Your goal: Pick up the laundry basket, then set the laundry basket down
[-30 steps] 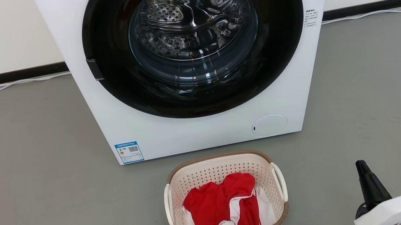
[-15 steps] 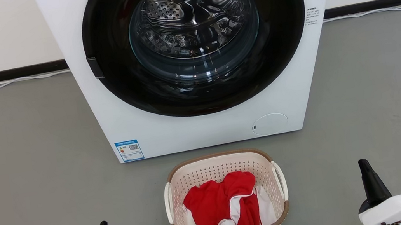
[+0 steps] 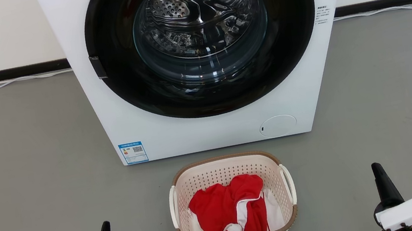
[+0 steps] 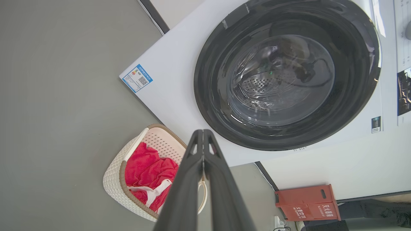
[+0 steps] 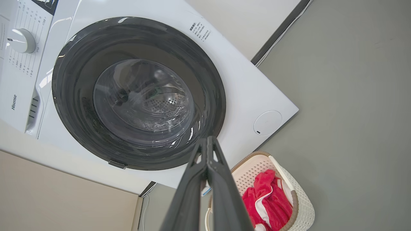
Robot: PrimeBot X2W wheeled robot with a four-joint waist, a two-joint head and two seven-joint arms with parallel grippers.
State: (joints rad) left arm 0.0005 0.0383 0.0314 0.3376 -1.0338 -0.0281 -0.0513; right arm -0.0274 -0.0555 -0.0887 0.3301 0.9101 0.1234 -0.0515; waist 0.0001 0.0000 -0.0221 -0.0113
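Note:
The laundry basket stands on the grey floor just before the washing machine, cream-white and perforated with a brown rim and white loop handles at both sides. Red and white clothes lie inside it. My left gripper is at the lower left, well apart from the basket, its dark fingers pressed together and holding nothing. My right gripper is at the lower right, equally far off, also shut and empty. The left wrist view shows the basket beside the shut left gripper; the right wrist view shows the basket beside the shut right gripper.
A white front-loading washing machine with a dark round door stands right behind the basket. A white cable runs along the wall's black skirting. A red box sits by the wall. Bare grey floor lies to both sides of the basket.
The whole head view has shifted slightly, so the camera moved. The left gripper sits a little higher and both grippers further outward in the frame; the basket stays where it was on the floor.

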